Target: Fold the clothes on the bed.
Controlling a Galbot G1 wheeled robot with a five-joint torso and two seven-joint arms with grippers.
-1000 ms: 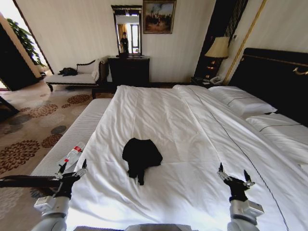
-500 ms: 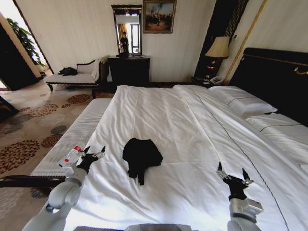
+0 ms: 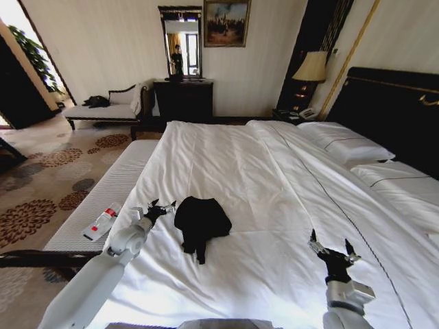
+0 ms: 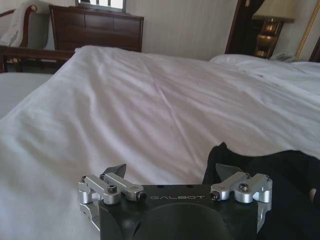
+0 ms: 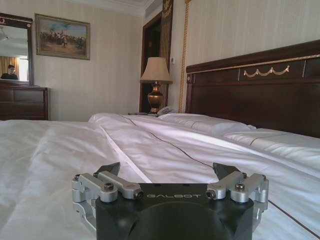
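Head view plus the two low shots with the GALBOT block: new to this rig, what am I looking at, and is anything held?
It is a wheeled robot with two arms, each ending in a two-fingered gripper. The wide picture comes from its head camera, looking down at the bed. The two low pictures come from cameras on the wrists, so the metal block in each foreground is that arm's own gripper.

On the white sheets lies one dark garment, crumpled. The left gripper is open, right beside the garment's edge; the left wrist view shows the dark cloth just past one finger. The right gripper is open above bare sheet. Nothing is held. A small bottle lies on the bench alongside.
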